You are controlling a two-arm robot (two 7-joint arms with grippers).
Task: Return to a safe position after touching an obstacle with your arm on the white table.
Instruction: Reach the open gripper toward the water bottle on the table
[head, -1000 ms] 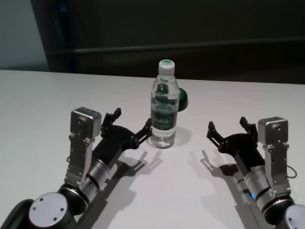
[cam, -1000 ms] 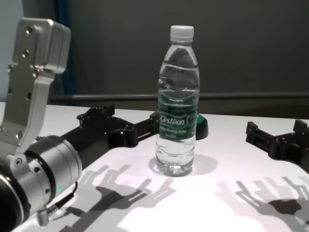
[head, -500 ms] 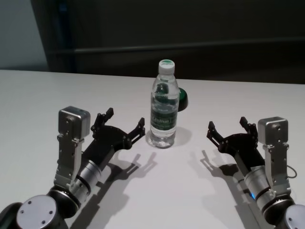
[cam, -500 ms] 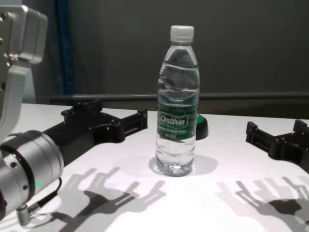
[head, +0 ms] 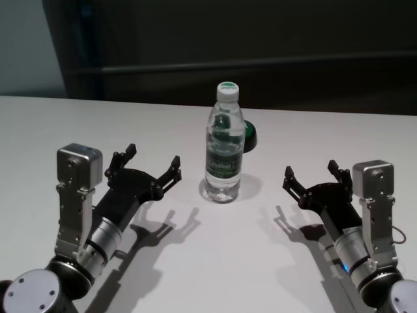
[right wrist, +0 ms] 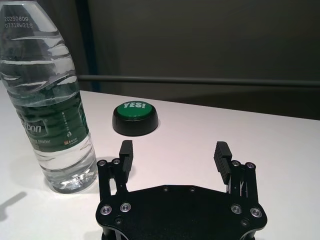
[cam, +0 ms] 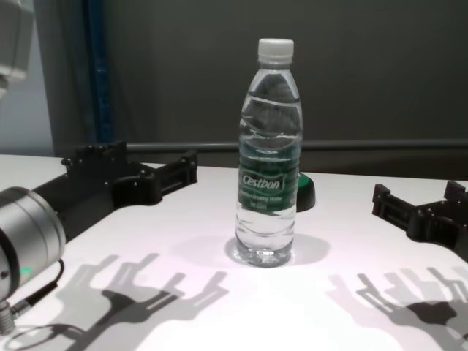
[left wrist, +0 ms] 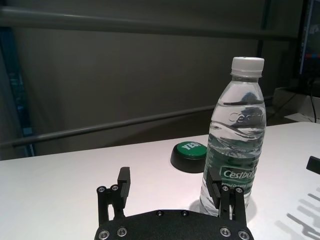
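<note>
On my left side, the left claw (head: 148, 171) hangs just above the white counter (head: 215, 261) with its two black fingers spread wide and nothing between them; it sits to the left of the bottle (head: 225, 145) with a clear gap of bare counter in between, so I read it as no longer in contact. The bottle stands upright near the middle of the counter, cap on, water inside, green label facing me in the chest view, and it does not look knocked or tilted. Just behind it and a little to its right sits a low green button (right wrist: 135, 117) in a black base, apart from the bottle. Over on my right, the right claw (head: 313, 175) is parked low over the counter, fingers also spread and empty, well apart from the bottle. My judgement: the touch part looks done and the pull-away is under way. What I think is left is drawing the left arm farther from the bottle to a resting pose like the right arm's.
</note>
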